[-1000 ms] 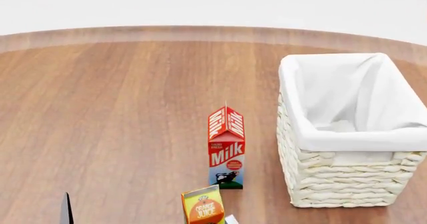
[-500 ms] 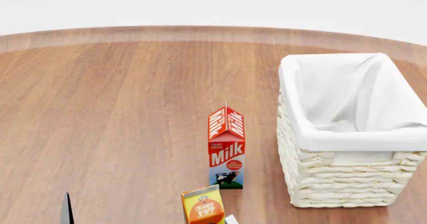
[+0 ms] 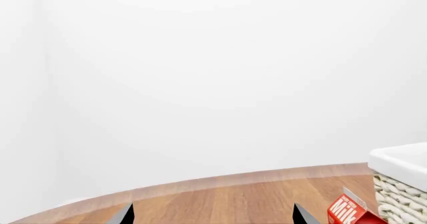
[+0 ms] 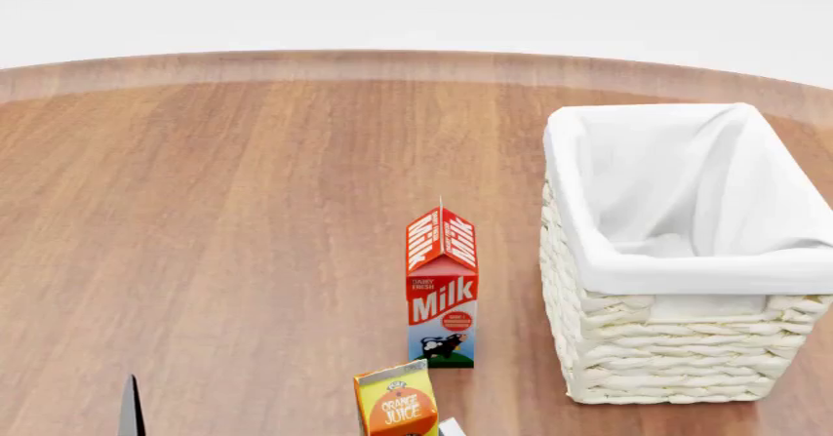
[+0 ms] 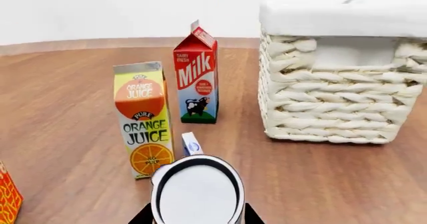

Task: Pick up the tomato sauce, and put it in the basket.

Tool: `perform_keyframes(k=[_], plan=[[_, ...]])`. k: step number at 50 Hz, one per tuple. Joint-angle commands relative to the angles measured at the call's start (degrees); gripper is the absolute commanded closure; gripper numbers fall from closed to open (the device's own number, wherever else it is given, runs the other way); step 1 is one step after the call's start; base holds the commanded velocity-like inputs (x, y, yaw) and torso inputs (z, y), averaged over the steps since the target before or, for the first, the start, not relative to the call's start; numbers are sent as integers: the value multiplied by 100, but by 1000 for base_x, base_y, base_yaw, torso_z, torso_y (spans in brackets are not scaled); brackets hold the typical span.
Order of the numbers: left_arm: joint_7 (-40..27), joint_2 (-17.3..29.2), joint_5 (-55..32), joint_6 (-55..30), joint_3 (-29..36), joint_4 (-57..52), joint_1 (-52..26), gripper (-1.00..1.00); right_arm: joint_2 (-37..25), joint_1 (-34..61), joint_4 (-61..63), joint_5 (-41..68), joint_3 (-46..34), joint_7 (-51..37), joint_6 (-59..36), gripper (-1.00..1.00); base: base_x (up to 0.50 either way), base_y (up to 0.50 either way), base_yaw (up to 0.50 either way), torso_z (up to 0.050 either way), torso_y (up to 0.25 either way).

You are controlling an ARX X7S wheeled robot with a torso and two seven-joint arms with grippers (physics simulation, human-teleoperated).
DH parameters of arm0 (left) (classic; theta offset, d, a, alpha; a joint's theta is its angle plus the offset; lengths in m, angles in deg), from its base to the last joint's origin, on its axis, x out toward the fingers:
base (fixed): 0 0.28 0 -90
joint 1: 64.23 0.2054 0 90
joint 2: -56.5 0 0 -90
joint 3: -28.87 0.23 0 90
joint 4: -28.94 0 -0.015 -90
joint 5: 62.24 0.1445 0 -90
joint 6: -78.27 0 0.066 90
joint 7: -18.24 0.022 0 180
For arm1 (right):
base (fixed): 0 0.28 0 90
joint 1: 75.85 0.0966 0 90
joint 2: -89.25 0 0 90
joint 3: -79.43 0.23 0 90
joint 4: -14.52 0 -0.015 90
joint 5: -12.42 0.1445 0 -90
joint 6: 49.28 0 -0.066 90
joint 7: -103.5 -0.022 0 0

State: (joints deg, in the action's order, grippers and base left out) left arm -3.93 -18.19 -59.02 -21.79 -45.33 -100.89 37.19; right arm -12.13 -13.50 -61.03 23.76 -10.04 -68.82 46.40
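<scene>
The tomato sauce [image 5: 197, 194] shows as a can with a round white lid, seen from above in the right wrist view; its label is hidden. My right gripper [image 5: 197, 218] is shut on it, one dark finger pressed against each side. The right gripper is out of the head view. The basket [image 4: 690, 272] stands at the table's right, cream wicker with a white liner, nothing showing inside; in the right wrist view the basket [image 5: 333, 103] is ahead to the right. My left gripper [image 3: 213, 218] is open with nothing between its fingers, well left of the basket [image 3: 400, 159].
A milk carton [image 4: 443, 290] stands left of the basket, and an orange juice carton [image 4: 397, 402] is nearer me. In the right wrist view the orange juice carton [image 5: 143, 119] and milk carton [image 5: 195, 78] stand ahead. A small white-and-blue object [image 5: 191, 145] lies behind the can, an orange package [image 5: 7, 194] far left.
</scene>
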Motion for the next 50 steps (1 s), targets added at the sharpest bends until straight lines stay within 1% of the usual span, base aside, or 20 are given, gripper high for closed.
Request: perform_keyframes(k=[1, 8, 11, 17, 20, 27, 28, 30, 40, 41, 45, 46, 47, 48, 50], plan=[[-53, 44, -40, -8, 22, -13, -5, -100, -252, -110, 1845, 608, 334, -261, -541, 100, 0, 0, 0, 0, 0], [-83, 71, -75, -10, 16, -18, -14, -100, -381, 243, 2626, 994, 514, -570, -1044, 100, 0, 0, 0, 0, 0], [-95, 84, -92, -10, 12, -25, -14, -100, -468, 568, 2895, 1133, 583, -743, -1332, 100, 0, 0, 0, 0, 0], [-122, 106, -111, -16, 13, -37, -16, -100, -638, 1359, 3199, 1332, 667, -1093, -1922, 100, 0, 0, 0, 0, 0], [-129, 115, -124, -21, 16, -32, -29, -100, -710, 1912, 3231, 1427, 722, -1321, -2256, 100, 0, 0, 0, 0, 0], [-164, 139, -113, -29, 29, -38, -38, -100, -854, 2706, 3293, 1615, 745, -1600, -2767, 100, 0, 0, 0, 0, 1], [-167, 141, -116, -30, 30, -32, -43, -100, -928, 2960, 3372, 1796, 806, -1723, -3041, 100, 0, 0, 0, 0, 0], [-172, 145, -114, -28, 42, -24, -49, -100, -911, 3145, 3273, 1872, 815, -1753, -3089, 100, 0, 0, 0, 0, 0], [-206, 168, -122, -46, 71, -19, -71, -100, -980, 4771, 2485, 2031, 583, -1994, -3740, 100, 0, 0, 0, 0, 0], [-208, 169, -123, -46, 77, -11, -77, -100, -979, 5014, 2284, 2019, 508, -1974, -3795, 100, 0, 0, 0, 0, 0], [-219, 177, -140, -46, 79, 2, -91, -100, -936, 5486, 1798, 1904, 374, -1992, -3834, 100, 0, 0, 0, 0, 0], [-220, 179, -142, -44, 83, 15, -99, -100, -919, 5754, 1466, 1747, 237, -1992, -3824, 100, 0, 0, 0, 0, 0], [-223, 181, -144, -44, 85, 15, -100, -100, -918, 5759, 1456, 1744, 232, -1992, -3818, 100, 0, 0, 0, 0, 0], [-221, 184, -142, -45, 97, 14, -103, -100, -851, 6014, 1105, 1752, 190, -1976, -3863, 100, 0, 0, 0, 0, 0], [-228, 190, -143, -54, 102, 2, -105, -100, -826, 6240, 793, 1595, 73, -1971, -3793, 100, 0, 0, 0, 0, 0]])
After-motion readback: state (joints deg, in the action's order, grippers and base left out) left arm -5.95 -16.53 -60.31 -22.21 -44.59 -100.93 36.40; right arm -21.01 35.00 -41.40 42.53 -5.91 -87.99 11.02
